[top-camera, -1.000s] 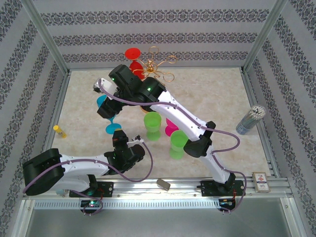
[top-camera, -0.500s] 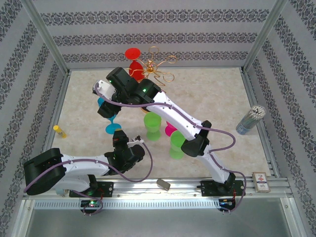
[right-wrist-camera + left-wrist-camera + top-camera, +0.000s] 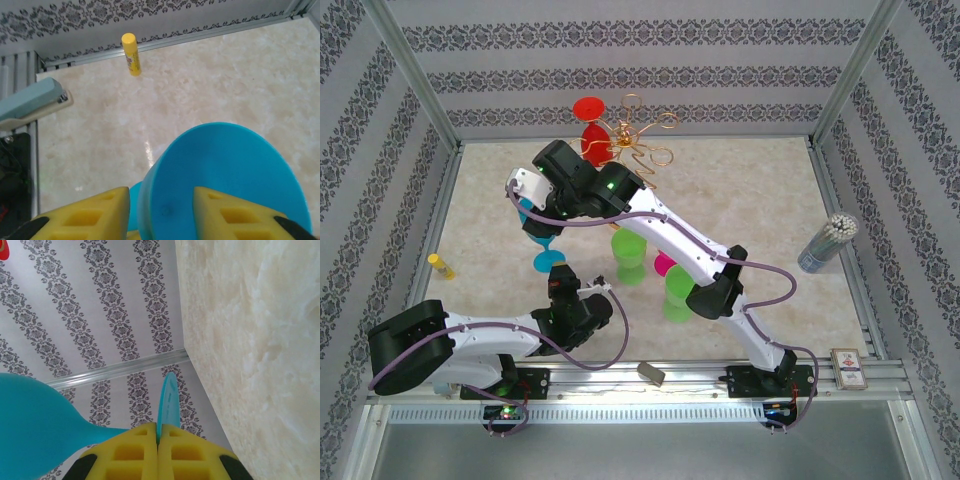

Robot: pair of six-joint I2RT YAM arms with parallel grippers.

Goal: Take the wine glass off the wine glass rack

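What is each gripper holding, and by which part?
The left gripper pinches the blue wine glass by the edge of its foot. The right gripper straddles the bowl wall, one finger inside, one outside; whether it clamps is unclear.

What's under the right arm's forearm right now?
At the edge of the right arm, a far green glass and a near green glass stand mostly visible. Between them a pink glass peeks out; the arm covers most of it.

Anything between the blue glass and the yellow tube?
No. Bare table lies between the blue glass and the yellow tube, as the right wrist and top views show.
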